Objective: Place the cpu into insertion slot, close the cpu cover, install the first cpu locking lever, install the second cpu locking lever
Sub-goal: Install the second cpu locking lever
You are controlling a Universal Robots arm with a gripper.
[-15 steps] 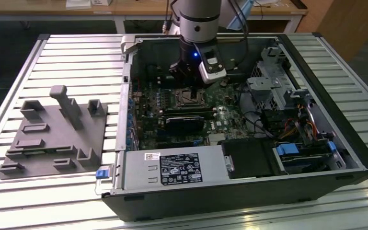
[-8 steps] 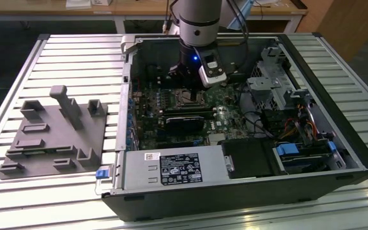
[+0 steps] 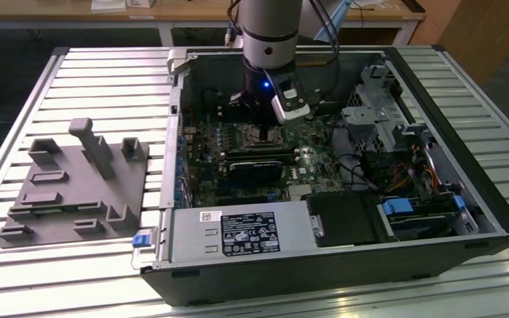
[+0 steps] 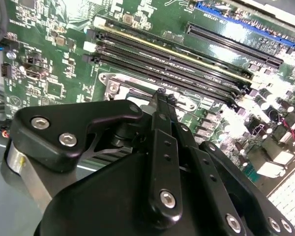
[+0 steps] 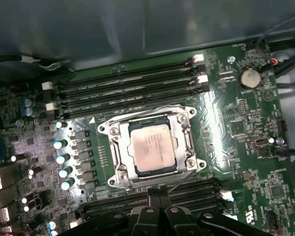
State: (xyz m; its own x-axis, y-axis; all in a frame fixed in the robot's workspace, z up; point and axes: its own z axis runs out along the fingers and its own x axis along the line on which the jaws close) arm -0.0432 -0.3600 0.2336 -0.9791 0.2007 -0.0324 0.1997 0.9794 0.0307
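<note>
One arm reaches down into the open computer case (image 3: 466, 199), its gripper (image 3: 264, 129) hanging low over the motherboard (image 3: 325, 162) near the case's far edge in the exterior view. The case lies on its side on a slatted metal table (image 3: 104, 86), and a grey fixture block (image 3: 73, 192) sits on the table towards the exterior view's left, close beside the case.

In the first wrist view the cpu (image 5: 152, 147) lies flat in its socket, its dull silvery top facing up. The cpu cover (image 5: 150, 120) is down around it, the silvery frame ringing the chip so that the metal top shows through the window. A thin wire lever (image 5: 179, 183) runs along the side of the socket nearest the gripper, and another thin wire (image 5: 137, 112) runs along the opposite side, next to the memory slots (image 5: 128, 91); whether either is latched I cannot tell.

The gripper's black fingertips (image 5: 160, 196) sit just beside the socket's near edge, close to that near lever and clear of the chip itself. In the second wrist view the fingers (image 4: 163, 123) stand pressed together to a narrow point, with no gap between them and nothing visibly pinched, the tip sitting at the edge of the socket frame (image 4: 115, 86). Whether the tip touches the lever or the frame cannot be told.
</note>
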